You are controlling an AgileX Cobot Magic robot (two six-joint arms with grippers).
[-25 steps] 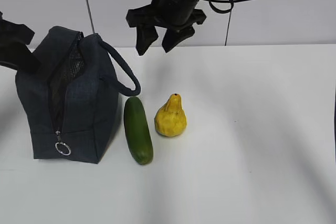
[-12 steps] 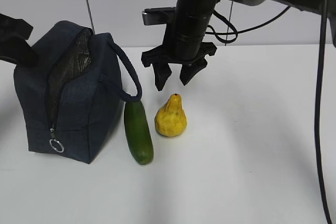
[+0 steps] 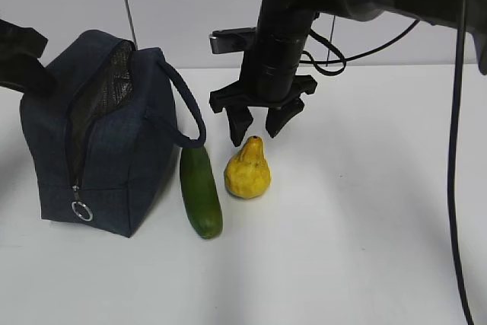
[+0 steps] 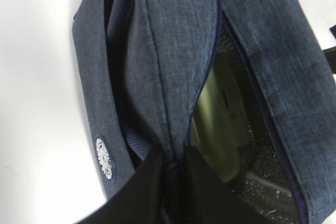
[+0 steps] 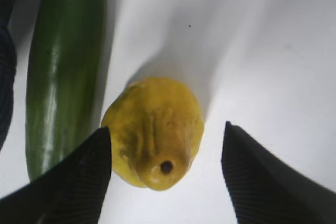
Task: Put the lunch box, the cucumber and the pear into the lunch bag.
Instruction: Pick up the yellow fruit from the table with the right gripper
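Note:
The navy lunch bag stands at the left, its zipper open. My left gripper is shut on the bag's fabric edge at the opening and holds it open. Inside, the pale green lid of the lunch box shows. The cucumber lies right beside the bag. The yellow pear stands upright to the cucumber's right. My right gripper hangs open just above the pear's neck, jaws either side of it; in the right wrist view the pear sits between the fingers, the cucumber at the left.
The bag's strap handle loops over the cucumber's far end. A silver ring pull hangs at the bag's front. White table stretches to the right and front. A cable trails from the right arm along the right edge.
My right gripper has come down and to the right, from above the bag's handle to just over the pear. The bag shifted slightly a second ago, then stayed still.

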